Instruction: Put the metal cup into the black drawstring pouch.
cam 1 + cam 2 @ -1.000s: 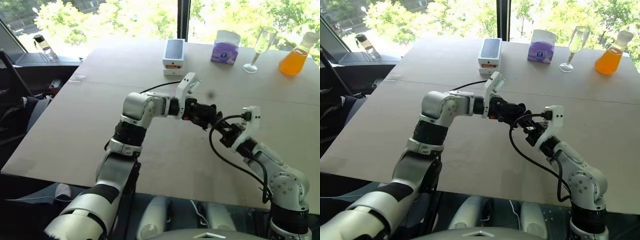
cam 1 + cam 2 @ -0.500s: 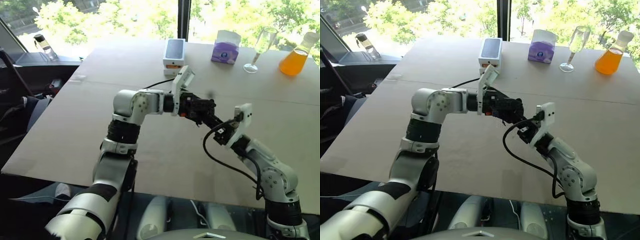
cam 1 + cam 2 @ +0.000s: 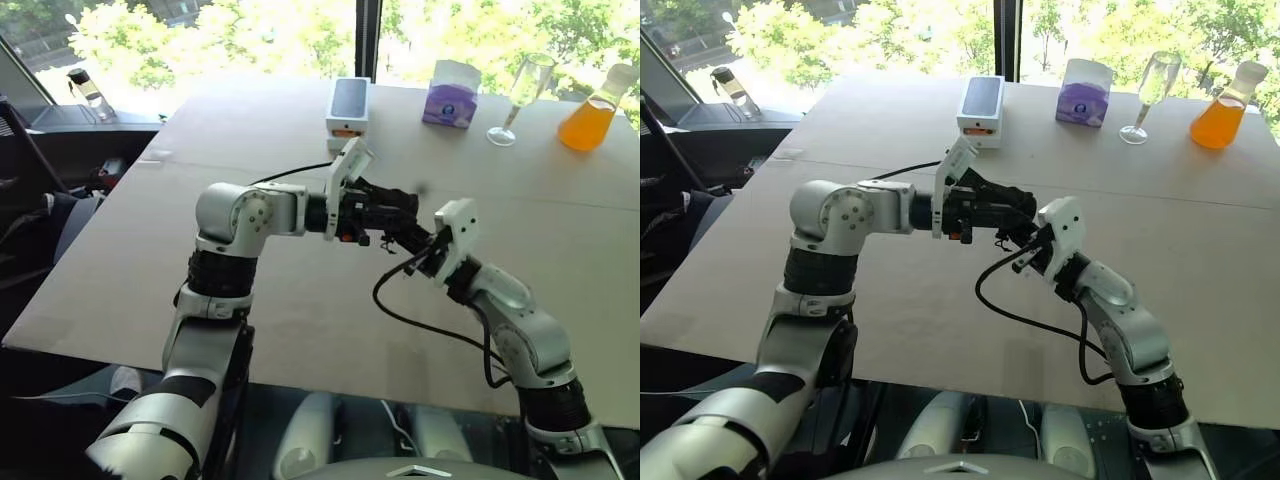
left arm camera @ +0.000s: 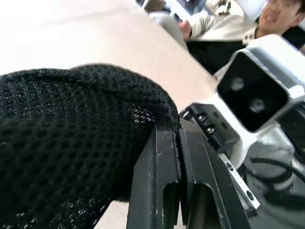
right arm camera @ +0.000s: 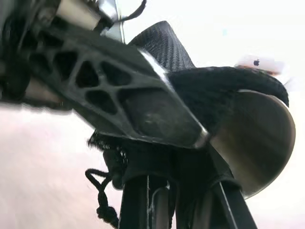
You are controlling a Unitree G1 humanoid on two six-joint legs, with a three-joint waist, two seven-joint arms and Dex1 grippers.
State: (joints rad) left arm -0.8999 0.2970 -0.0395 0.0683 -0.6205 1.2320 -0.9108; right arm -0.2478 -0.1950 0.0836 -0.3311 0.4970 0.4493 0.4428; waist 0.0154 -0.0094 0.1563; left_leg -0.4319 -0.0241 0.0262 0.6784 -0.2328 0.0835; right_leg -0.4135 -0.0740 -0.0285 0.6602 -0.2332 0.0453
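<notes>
Both arms now further left, pincers [image 3: 1025, 235] clamped on black drawstring pouch [image 4: 71, 143]; Apple-logo box [image 3: 347, 110].

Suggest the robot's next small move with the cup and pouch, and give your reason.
Probably ease the metal cup deeper into the black drawstring pouch: the pouch's fabric already drapes over the cup's rim, the left gripper pinches the pouch's edge, and much of the cup remains bare.

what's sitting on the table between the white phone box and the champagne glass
A purple tissue box stands between the white phone box and the champagne glass, in both eye views.
</notes>
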